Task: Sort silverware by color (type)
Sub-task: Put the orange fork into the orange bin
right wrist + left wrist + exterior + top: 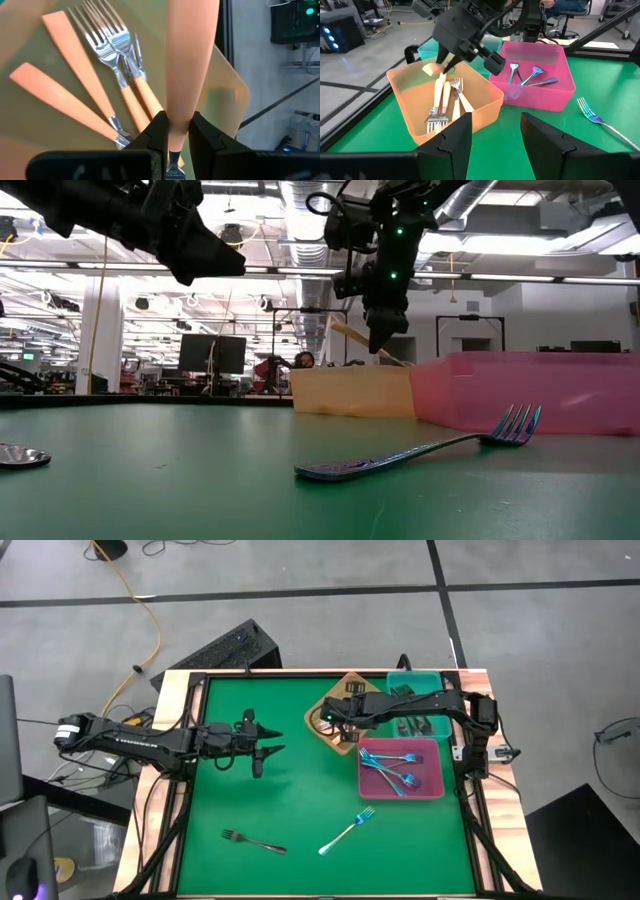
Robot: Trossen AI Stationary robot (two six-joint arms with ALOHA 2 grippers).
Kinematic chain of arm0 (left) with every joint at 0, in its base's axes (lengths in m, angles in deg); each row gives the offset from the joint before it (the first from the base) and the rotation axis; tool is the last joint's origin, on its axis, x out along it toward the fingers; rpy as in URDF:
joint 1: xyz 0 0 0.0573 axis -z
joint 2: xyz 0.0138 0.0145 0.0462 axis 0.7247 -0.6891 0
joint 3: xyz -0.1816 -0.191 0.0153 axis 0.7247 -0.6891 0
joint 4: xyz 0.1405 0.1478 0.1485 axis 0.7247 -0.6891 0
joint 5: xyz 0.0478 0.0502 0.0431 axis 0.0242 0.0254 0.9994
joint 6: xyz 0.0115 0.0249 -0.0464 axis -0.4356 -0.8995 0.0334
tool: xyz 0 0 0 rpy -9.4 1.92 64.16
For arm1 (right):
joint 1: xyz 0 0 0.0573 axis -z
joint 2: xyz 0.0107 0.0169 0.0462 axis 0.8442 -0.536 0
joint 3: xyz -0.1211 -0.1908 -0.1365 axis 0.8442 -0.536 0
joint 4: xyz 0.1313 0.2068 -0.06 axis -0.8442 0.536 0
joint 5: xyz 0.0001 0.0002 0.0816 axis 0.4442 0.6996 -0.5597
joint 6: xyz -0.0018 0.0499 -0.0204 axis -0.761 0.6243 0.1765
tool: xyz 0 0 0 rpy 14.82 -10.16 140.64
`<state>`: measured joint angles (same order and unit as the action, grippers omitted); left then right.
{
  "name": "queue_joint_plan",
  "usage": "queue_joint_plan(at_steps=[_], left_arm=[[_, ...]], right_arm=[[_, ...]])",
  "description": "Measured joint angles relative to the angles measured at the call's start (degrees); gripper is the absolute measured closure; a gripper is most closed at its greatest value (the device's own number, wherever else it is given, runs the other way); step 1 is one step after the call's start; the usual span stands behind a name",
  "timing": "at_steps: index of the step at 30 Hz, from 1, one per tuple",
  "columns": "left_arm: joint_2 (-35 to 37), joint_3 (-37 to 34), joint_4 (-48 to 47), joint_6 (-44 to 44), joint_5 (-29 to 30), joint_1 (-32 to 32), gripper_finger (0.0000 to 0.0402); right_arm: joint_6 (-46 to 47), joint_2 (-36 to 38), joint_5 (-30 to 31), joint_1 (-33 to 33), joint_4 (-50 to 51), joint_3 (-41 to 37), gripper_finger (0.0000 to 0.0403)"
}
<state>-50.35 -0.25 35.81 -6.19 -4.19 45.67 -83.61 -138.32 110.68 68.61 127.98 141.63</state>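
My right gripper hangs over the orange tray, shut on a cream-handled fork. Several more cream-handled forks lie flat on that tray's floor. Blue-teal forks lie in the pink tray. On the green mat lie one blue-teal fork and one black fork. My left gripper is open, raised above the mat's left middle, and holds nothing. My right gripper pinches the cream-handled fork between its two fingers at the handle's narrow end, just above the silver neck. The fingers come from above, pointing down. The fork is tilted, its handle slanting out to one side above the orange tray.
A teal tray with dark forks stands at the far right, behind the pink tray. The three trays crowd the far right corner. The raised black frame borders the mat. A person sits in the room beyond the table.
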Motion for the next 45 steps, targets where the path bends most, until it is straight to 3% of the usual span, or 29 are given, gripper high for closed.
queue_joint_plan(at_steps=[45], left_arm=[[0.0,0.0,-0.57,0.98,0.85,-0.02,0.0248]], right_arm=[[3.9,0.09,-6.23,3.05,-7.41,-5.49,0.033]])
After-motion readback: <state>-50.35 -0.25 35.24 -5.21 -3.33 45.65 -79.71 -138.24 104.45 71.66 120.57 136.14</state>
